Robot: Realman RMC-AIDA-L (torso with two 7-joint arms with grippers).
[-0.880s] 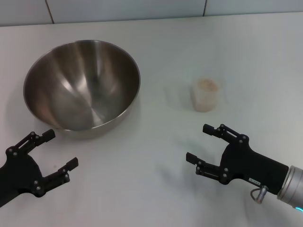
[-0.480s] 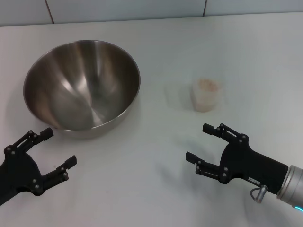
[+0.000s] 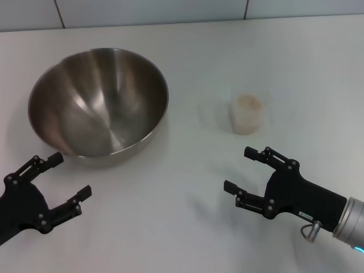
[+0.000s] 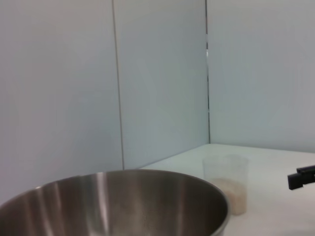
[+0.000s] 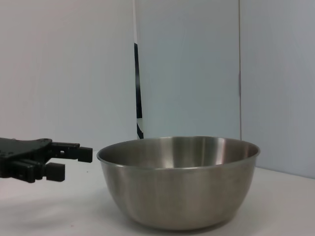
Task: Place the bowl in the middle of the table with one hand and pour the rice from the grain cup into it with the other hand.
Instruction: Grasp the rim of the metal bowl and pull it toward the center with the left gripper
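White table [image 3: 187,51], pale wall panels behind, bowl [image 3: 98,101] left, grain cup [image 3: 247,114] right, both grippers' fingers released, left gripper [image 3: 63,177], right gripper [image 3: 238,169]

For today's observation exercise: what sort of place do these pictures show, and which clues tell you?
Probably a robot test bench: a bare white table with plain wall panels behind, holding only a steel bowl and a grain cup.

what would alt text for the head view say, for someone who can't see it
A large steel bowl sits empty on the left of a white table, and a small clear grain cup holding rice stands apart to its right. Nearer the camera, the left end effector and right end effector hover open, holding nothing.
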